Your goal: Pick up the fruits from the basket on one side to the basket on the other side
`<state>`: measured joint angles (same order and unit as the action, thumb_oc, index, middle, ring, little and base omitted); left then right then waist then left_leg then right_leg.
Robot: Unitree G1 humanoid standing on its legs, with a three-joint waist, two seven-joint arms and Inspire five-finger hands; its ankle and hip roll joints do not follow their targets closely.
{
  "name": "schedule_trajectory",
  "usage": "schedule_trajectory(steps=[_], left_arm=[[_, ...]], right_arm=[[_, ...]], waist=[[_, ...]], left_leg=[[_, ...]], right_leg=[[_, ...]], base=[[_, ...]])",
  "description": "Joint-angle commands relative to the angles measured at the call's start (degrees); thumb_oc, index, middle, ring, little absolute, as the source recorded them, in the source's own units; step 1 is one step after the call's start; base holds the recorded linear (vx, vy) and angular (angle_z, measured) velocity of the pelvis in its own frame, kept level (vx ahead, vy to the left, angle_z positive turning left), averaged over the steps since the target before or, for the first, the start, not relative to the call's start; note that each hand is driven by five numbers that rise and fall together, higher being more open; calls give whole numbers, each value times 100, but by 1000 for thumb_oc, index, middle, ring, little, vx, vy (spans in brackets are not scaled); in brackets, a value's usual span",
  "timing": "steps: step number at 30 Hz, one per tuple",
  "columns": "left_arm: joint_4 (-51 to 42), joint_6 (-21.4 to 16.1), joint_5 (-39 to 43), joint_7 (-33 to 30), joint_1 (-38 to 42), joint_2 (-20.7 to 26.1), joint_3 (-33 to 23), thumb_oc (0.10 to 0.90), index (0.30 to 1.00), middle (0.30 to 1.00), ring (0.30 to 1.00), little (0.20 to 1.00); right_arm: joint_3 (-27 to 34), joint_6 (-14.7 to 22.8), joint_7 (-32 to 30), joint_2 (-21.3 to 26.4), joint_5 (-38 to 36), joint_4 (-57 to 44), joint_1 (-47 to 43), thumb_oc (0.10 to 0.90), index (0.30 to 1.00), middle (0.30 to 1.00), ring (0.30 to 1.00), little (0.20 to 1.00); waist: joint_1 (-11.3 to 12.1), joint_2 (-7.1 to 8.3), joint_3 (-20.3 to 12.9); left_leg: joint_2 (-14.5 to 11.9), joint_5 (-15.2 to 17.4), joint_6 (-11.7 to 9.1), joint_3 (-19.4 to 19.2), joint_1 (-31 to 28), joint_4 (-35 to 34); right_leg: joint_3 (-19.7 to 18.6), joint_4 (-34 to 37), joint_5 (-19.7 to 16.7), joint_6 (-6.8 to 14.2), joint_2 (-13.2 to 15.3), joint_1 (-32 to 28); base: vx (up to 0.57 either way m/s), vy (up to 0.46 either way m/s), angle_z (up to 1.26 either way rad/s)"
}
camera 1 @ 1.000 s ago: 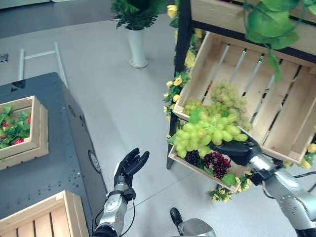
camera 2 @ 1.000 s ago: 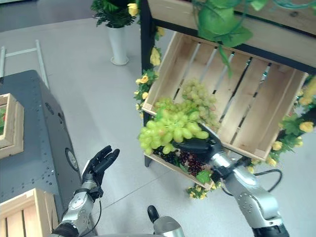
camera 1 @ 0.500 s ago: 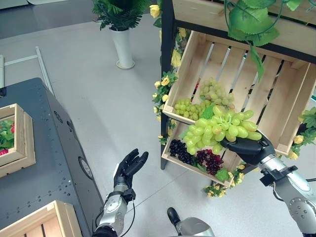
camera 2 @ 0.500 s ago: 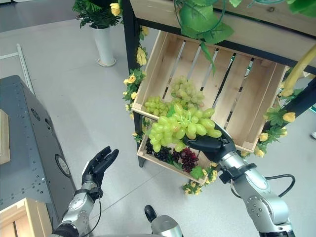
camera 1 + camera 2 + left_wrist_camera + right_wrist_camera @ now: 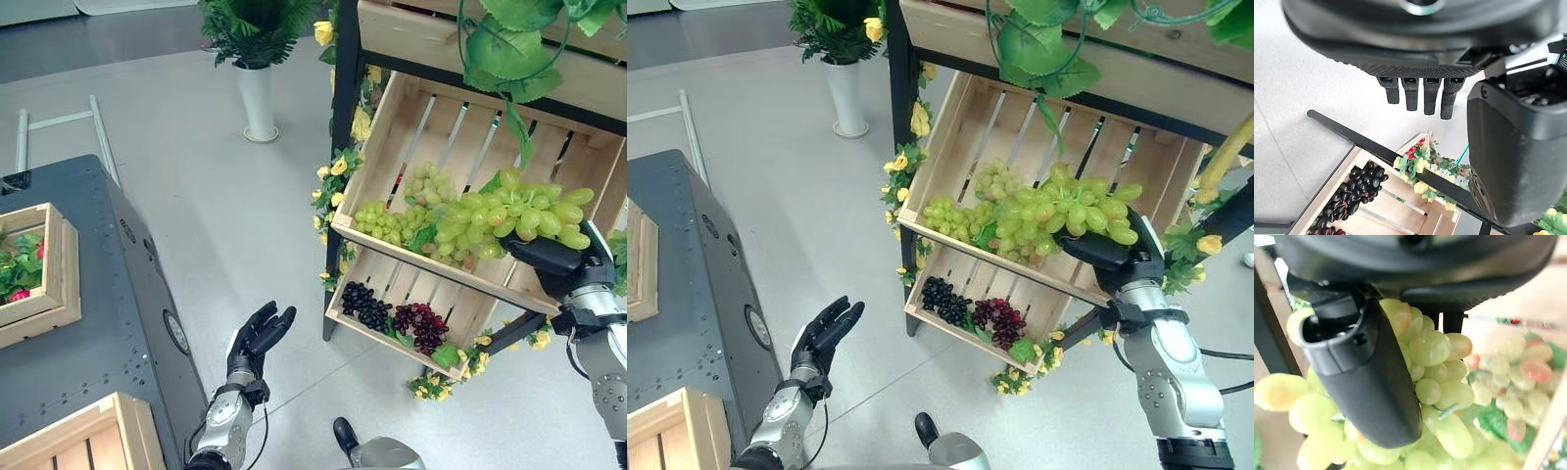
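Raised and swung toward the right edge since the earlier frames, the right hand [image 5: 554,262] now holds the bunch of green grapes [image 5: 514,213] over the right half of the upper crate [image 5: 431,108], where before the bunch hung lower, in front of the lower crate [image 5: 364,336]. Its fingers and thumb are curled round the bunch, and the right wrist view shows the grapes [image 5: 1435,382] pressed against the thumb [image 5: 1366,377]. More bunches of green grapes [image 5: 397,217] lie at the lower left of the upper crate, against its front lip. In the lower crate a black bunch [image 5: 362,305] sits just left of a dark red bunch [image 5: 419,323]. At the bottom centre the left hand [image 5: 253,338] hangs over the grey floor [image 5: 225,206] with its fingers straight and holding nothing, much as before. At the left stands a dark cabinet [image 5: 98,323] with a wooden box of red fruit and leaves [image 5: 24,269] on it and another wooden box [image 5: 73,441] at the lower left corner. A white vase with a plant [image 5: 257,98] stands at the top centre.
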<state>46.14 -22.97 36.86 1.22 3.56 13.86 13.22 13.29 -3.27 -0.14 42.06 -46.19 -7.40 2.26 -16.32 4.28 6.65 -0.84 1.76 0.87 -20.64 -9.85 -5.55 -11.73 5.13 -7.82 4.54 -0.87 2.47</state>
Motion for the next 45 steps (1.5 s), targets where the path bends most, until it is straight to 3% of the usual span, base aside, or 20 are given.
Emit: schedule_trajectory(steps=[1, 7, 12, 15, 22, 29, 31, 45], left_arm=[[-73, -480, 107, 193, 361, 228, 56, 800, 900, 900, 900, 900], [25, -506, 102, 204, 318, 253, -1, 800, 900, 900, 900, 900], [32, -497, 53, 253, 334, 275, -77, 800, 900, 900, 900, 900], [36, -490, 22, 245, 371, 275, -101, 800, 900, 900, 900, 900], [37, -465, -63, 239, 385, 256, -135, 800, 900, 900, 900, 900], [23, -388, -170, 224, 427, 279, -109, 800, 900, 900, 900, 900], [-4, -381, -218, 235, 416, 288, -105, 800, 900, 900, 900, 900], [-138, -278, -360, 312, 394, 302, -62, 800, 900, 900, 900, 900]], right_arm=[[662, 1173, -527, 446, 322, 360, -1437, 400, 300, 300, 300, 300], [510, 1043, -599, 823, 1205, 712, -1436, 400, 300, 300, 300, 300], [332, 813, -238, 1098, 1804, 924, -1326, 400, 300, 300, 300, 300], [138, 629, -13, 1406, 2796, 1026, -1189, 400, 300, 300, 300, 300], [-208, 364, 491, 2027, 4189, 1251, -1018, 400, 300, 300, 300, 300], [-660, 186, 708, 2251, 4214, 1718, -1213, 400, 300, 300, 300, 300], [-694, 147, 655, 2209, 4192, 1844, -1251, 800, 900, 900, 900, 900], [-551, 259, 0, 1909, 4188, 1850, -1424, 800, 900, 900, 900, 900]], waist=[[257, 45, -170], [305, 79, -191], [326, 115, -190], [314, 138, -184], [321, 197, -173], [386, 243, -166], [405, 248, -157], [454, 205, -153]], left_leg=[[142, 460, 215, 417, 101, 55], [158, 442, 205, 482, 112, 55], [158, 429, 200, 503, 117, 55], [160, 431, 206, 512, 105, 55], [147, 420, 204, 471, 121, 55], [153, 393, 203, 465, 141, 55], [154, 393, 207, 467, 144, 55], [168, 418, 226, 499, 152, 55]], right_leg=[[221, -13, 318, -20, -285, -315], [266, -13, 317, -16, -274, -323], [291, -13, 310, -9, -272, -324], [302, -13, 311, -1, -282, -335], [295, -13, 300, 13, -301, -323], [339, -13, 295, 6, -296, -320], [354, -13, 294, 5, -296, -322], [376, -13, 323, 0, -294, -328]], base=[[6, -11, 4], [0, 0, 0], [-11, -7, 7], [-11, -4, 3], [0, 0, 0], [0, 0, 0], [0, 0, 0], [0, 0, 0]])
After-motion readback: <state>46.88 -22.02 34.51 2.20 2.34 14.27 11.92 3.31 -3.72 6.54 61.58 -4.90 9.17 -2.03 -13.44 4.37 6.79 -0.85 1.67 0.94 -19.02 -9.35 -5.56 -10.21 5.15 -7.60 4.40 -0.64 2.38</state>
